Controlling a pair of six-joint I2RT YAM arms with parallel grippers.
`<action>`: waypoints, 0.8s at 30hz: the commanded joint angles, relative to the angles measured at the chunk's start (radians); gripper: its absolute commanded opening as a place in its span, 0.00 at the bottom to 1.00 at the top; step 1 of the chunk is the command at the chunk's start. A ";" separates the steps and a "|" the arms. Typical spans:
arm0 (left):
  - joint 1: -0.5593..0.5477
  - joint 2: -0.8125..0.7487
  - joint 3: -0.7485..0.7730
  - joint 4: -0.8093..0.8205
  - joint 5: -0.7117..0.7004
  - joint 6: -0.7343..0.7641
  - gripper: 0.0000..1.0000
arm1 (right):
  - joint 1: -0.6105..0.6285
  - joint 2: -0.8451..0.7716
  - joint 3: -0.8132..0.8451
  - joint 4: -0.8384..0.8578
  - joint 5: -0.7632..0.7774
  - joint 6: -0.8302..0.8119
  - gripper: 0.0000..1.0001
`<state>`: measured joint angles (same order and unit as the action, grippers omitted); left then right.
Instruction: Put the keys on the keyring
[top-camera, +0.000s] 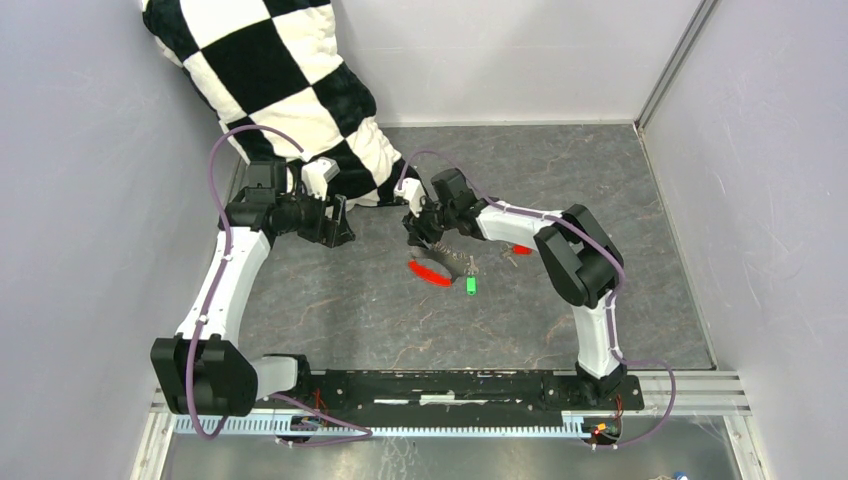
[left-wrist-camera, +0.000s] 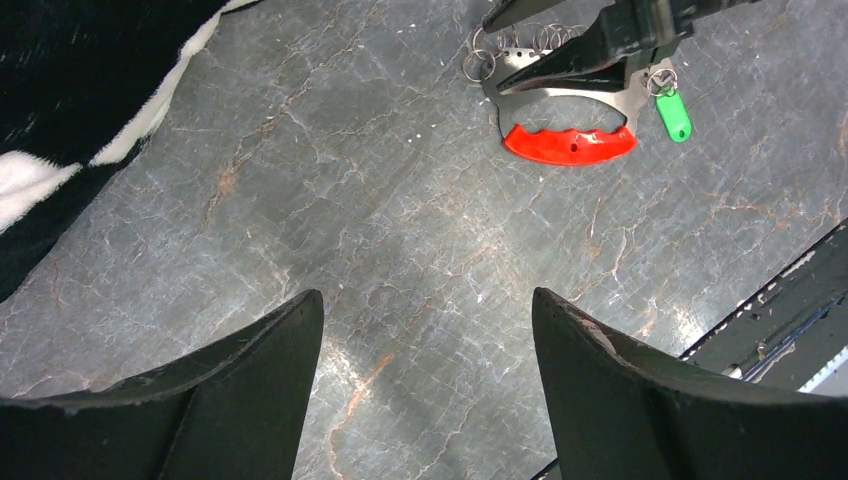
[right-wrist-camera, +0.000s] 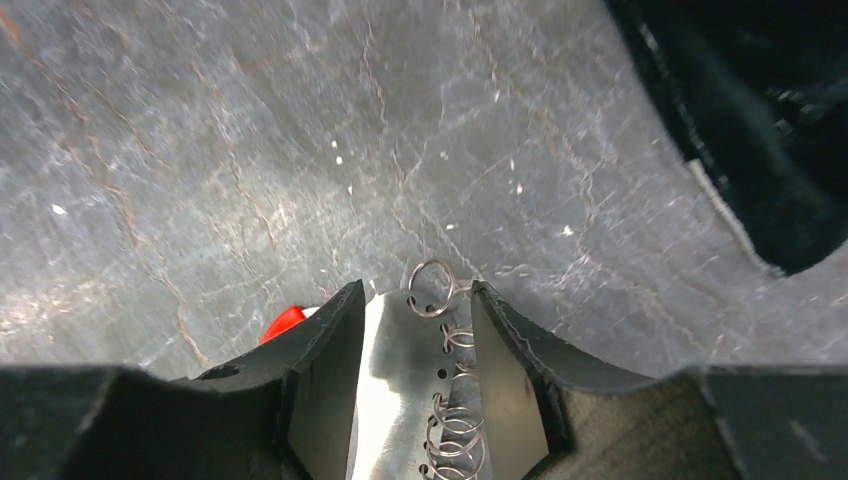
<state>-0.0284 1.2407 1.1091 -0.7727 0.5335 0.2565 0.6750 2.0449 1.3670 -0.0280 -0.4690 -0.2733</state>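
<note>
Grey marbled surface, checkered cushion at back-left. Right hand part open over keyring metal plate; green tag attached, unreadable. Left hand released, hovering. Keys on surface beside right forearm, off keyring.

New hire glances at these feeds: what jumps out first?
The black-and-white checkered cushion filling the far left corner catches the eye first. Next, mid-table, the right pincer is part open over the shiny keyring plate, with its red grip and green tag bright on the grey table. The left pincer hangs open near the cushion, holding nothing.
</note>
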 joint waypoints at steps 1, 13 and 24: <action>-0.004 -0.016 0.028 -0.001 0.010 0.003 0.82 | 0.010 0.028 0.047 -0.017 0.037 -0.010 0.49; -0.004 -0.040 0.005 -0.001 -0.021 0.016 0.83 | 0.025 0.097 0.105 -0.021 0.064 -0.020 0.45; -0.003 -0.039 -0.004 0.000 -0.026 0.023 0.83 | 0.024 0.093 0.071 -0.006 0.075 -0.026 0.31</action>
<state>-0.0288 1.2209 1.1069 -0.7738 0.5217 0.2565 0.6937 2.1452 1.4357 -0.0666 -0.3904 -0.2890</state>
